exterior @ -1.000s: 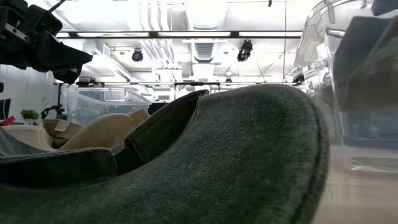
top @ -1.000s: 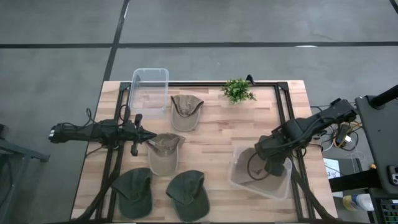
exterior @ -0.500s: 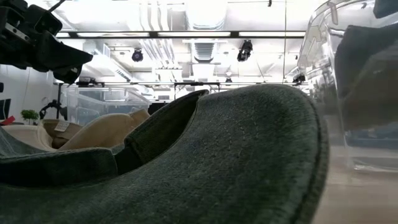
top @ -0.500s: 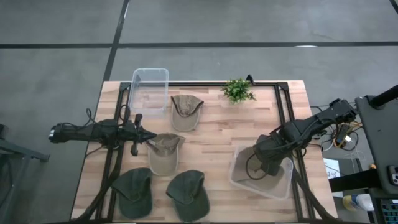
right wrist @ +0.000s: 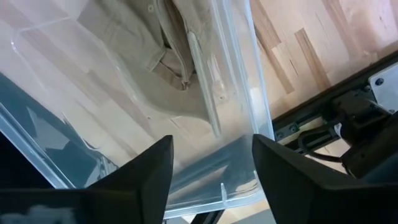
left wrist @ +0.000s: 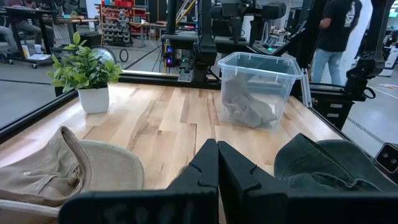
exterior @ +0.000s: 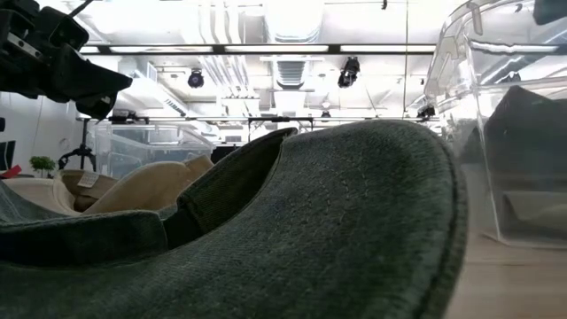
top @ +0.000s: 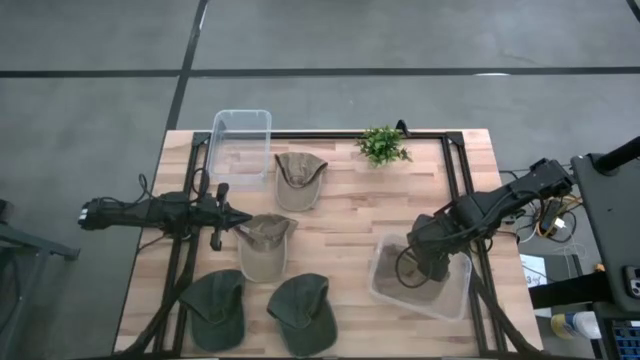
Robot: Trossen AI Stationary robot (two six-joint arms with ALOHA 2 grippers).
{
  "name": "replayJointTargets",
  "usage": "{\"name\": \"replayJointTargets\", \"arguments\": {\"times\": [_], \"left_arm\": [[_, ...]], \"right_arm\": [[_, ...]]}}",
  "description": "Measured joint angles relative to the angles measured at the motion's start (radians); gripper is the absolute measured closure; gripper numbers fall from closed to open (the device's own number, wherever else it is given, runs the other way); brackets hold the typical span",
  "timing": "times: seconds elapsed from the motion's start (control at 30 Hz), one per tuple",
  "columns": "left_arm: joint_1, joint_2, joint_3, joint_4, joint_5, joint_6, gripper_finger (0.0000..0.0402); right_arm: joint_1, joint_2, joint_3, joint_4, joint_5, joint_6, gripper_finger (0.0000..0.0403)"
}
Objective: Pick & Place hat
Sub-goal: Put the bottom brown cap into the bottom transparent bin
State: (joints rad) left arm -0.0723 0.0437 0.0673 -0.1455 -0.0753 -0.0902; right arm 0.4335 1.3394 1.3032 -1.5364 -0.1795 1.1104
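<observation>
High view: the right gripper (top: 432,262) hangs over the clear bin (top: 380,290) at lower right; four hats remain on the table, so most is left. The left gripper (top: 228,216) waits at centre-left beside a tan hat (top: 262,248).

Right wrist view: fingers spread wide, empty, above a tan hat in the bin (right wrist: 168,46), its wall close by.

Left wrist view: fingers pressed together.

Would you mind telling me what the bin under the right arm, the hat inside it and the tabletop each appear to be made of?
The bin looks like clear, glossy rigid plastic: the wood shows through its walls. The tan hat inside it seems a matte woven cotton-like cloth, with stitched seams and soft folds. The tabletop looks like light wooden planks with a smooth finish, its grain and joints showing. The open right gripper hangs over the bin.
</observation>
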Motion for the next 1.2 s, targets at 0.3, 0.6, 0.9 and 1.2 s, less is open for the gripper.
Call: {"name": "replayJointTargets", "arguments": {"times": [0.3,0.6,0.9,1.2], "left_arm": [[0.0,0.0,-0.001,0.003,0.0,0.0,0.0402],[0.0,0.0,-0.001,0.003,0.0,0.0,0.0402],[0.0,0.0,-0.001,0.003,0.0,0.0,0.0402],[0.0,0.0,-0.001,0.003,0.0,0.0,0.0402]], "right_arm": [[0.0,-0.003,0.057,0.0,0.025,0.015,0.0204],[0.0,-0.003,0.167,0.034,0.154,0.099,0.0224],[-0.053,-0.003,0.213,0.16,0.563,0.241,0.0232],[-0.113,0.006,0.197,0.399,0.909,0.167,0.0232]]}}
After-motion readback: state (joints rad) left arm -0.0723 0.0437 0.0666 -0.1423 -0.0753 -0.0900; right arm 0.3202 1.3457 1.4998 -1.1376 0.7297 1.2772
